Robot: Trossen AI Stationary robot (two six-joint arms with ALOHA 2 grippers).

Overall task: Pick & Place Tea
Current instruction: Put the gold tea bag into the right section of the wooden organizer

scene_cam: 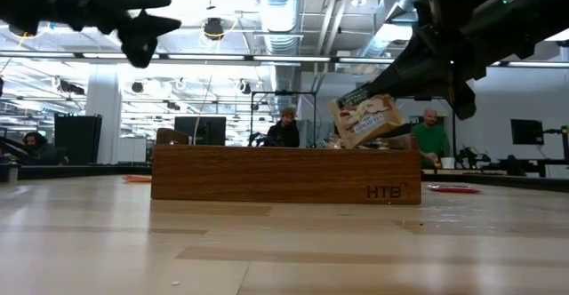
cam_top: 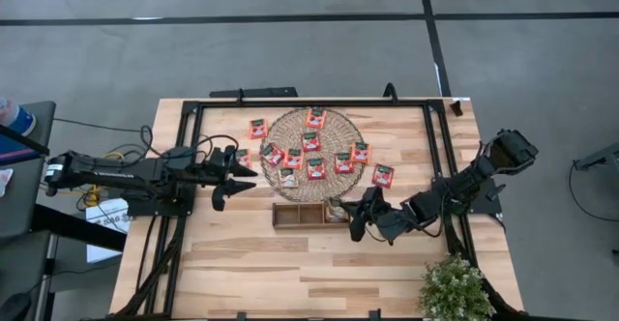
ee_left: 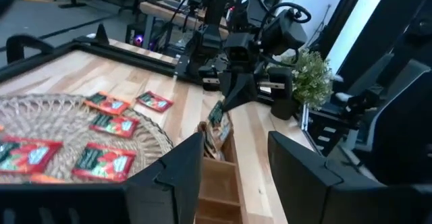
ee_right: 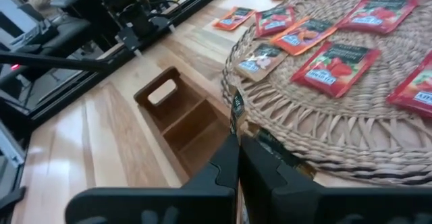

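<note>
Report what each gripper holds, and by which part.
The right gripper pinches a pale tea sachet by its green top edge, above the wooden tray. The left gripper is open and empty.

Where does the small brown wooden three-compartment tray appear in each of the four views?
High view: small brown wooden three-compartment tray lies below the round woven mat, centre.
Low view: it fills the middle, side on.
Left wrist view: low centre, between the dark fingers.
Right wrist view: left of centre, beside the mat.
Shared landmark: the pale sachet in the shut right end effector, over the tray's end.
</note>
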